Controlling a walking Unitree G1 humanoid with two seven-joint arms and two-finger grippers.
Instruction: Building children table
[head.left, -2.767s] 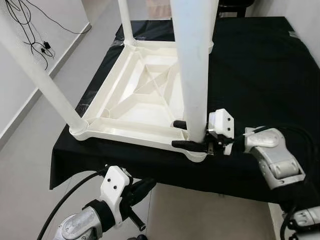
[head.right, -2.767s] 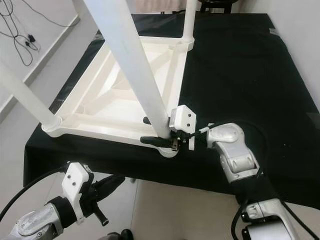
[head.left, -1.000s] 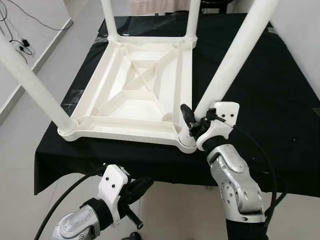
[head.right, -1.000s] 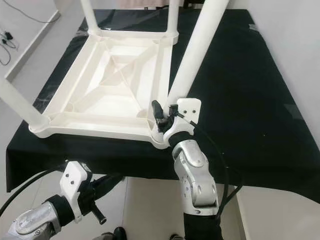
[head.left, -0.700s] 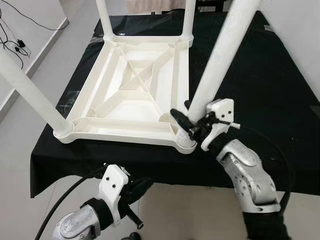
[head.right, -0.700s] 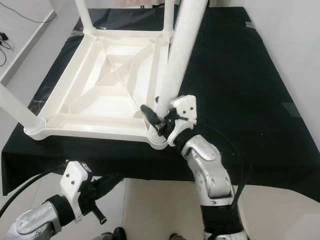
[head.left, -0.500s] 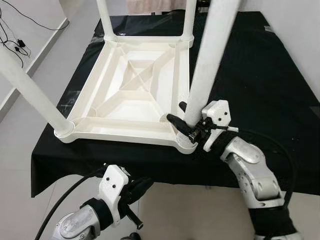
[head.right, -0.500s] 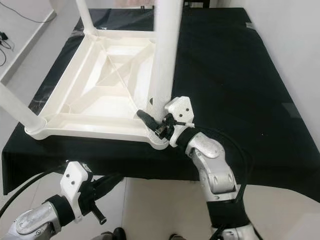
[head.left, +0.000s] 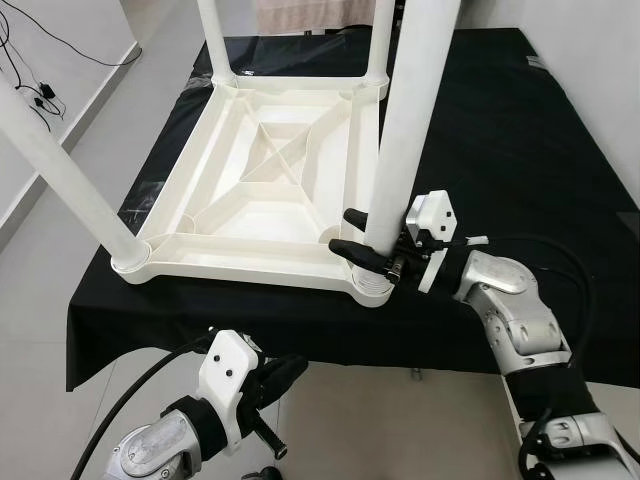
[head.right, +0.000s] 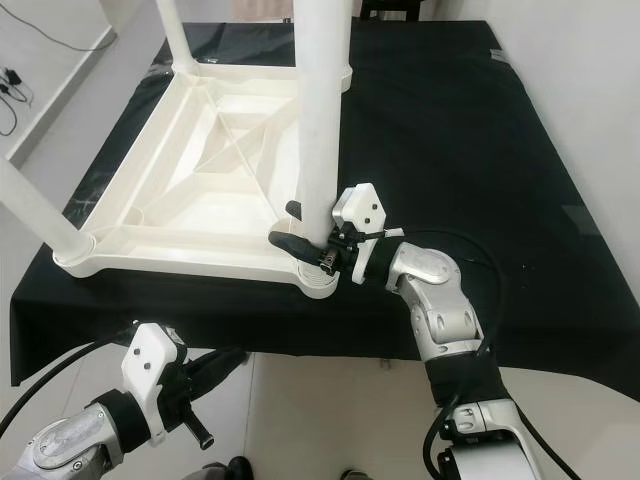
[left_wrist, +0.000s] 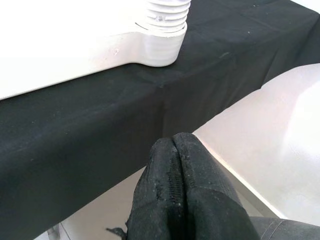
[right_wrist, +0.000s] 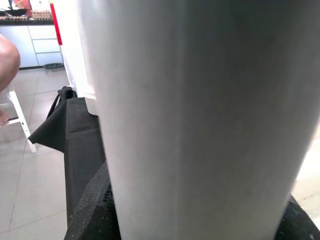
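Black cloth (head.left: 520, 130) covered the worktop, draped over its near edge; pale tiled floor (head.left: 60, 260) round it, cables (head.left: 40, 95) lying by the wall on the robot's left. Kids' table (head.left: 270, 190), white plastic, lay upside down on the cloth, ribbed underside up, filling the worktop's left half w/ its near rim right along the near edge. Legs pointed up & out of shot, long axes roughly vertical. Near-right leg (head.right: 318, 120) stood about upright in its corner socket (head.right: 318, 280). Right gripper (head.right: 292, 226) came in from the right, low on that leg just above the socket, fingers (head.right: 292, 242) clamped either side of it. Left gripper (left_wrist: 181, 197) hung just in front of the near edge, off the cloth, fingers pressed together on nothing, facing the table's near-left corner.
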